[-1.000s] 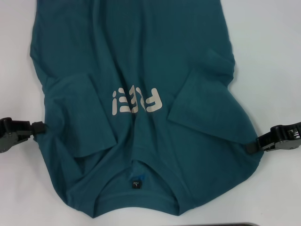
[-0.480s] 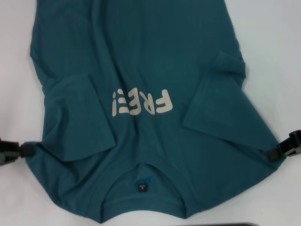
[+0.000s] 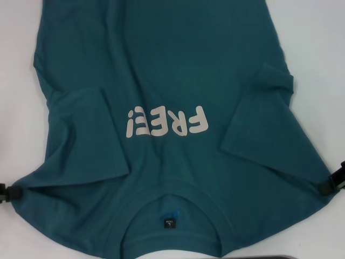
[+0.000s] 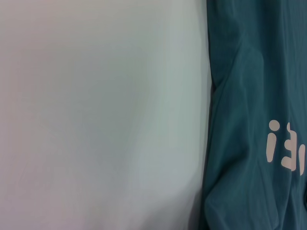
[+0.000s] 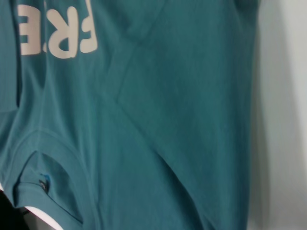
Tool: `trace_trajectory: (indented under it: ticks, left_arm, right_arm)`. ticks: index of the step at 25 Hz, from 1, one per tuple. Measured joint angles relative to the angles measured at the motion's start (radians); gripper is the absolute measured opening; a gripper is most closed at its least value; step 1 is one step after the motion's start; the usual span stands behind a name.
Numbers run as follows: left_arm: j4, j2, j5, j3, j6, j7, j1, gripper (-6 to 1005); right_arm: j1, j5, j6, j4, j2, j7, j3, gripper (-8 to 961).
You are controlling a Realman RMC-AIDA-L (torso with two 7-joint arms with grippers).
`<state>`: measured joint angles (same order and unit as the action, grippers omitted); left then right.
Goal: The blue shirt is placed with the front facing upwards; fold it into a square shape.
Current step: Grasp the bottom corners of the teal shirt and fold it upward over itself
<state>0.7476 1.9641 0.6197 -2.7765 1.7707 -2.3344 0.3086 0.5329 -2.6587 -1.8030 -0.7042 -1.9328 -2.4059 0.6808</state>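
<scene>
The blue shirt (image 3: 172, 70) lies front up on the white table, its collar (image 3: 170, 216) and black tag (image 3: 169, 222) nearest me. The pale lettering (image 3: 166, 122) reads upside down. Both short sleeves are folded inward over the chest. My left gripper (image 3: 11, 191) is shut on the left shoulder edge at the picture's border. My right gripper (image 3: 326, 186) is shut on the right shoulder edge. The cloth is stretched flat between them. The left wrist view shows the shirt's edge (image 4: 249, 96). The right wrist view shows the collar (image 5: 48, 191) and lettering (image 5: 57, 33).
White table (image 3: 312, 43) surrounds the shirt on both sides. A dark strip (image 3: 264, 257) shows at the near edge, right of the collar. The shirt's hem runs out of view at the far side.
Both grippers have moved outward and nearer to me, pulling the shoulders apart. The wrinkles around the collar have flattened and the lettering has spread wide.
</scene>
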Motion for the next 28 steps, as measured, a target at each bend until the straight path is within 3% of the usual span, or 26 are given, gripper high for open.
trace_trajectory:
  ticks: [13, 18, 24, 28]
  left_arm:
    - [0.11, 0.014, -0.005, -0.007, 0.068, -0.012, -0.052, 36]
    - [0.12, 0.018, -0.005, -0.018, 0.091, 0.001, -0.059, 48]
    - [0.12, 0.02, 0.013, -0.028, 0.113, 0.036, -0.043, 61]
    - [0.115, 0.021, 0.052, -0.03, 0.123, 0.058, -0.014, 71]
  right_arm:
    - [-0.01, -0.011, -0.024, 0.0, 0.016, -0.003, 0.003, 12]
    - [-0.009, -0.016, -0.039, -0.004, 0.013, -0.002, 0.005, 12]
    - [0.002, 0.001, -0.05, -0.008, 0.009, 0.025, -0.012, 13]
    - [0.01, 0.076, -0.054, -0.009, 0.018, 0.041, -0.03, 13]
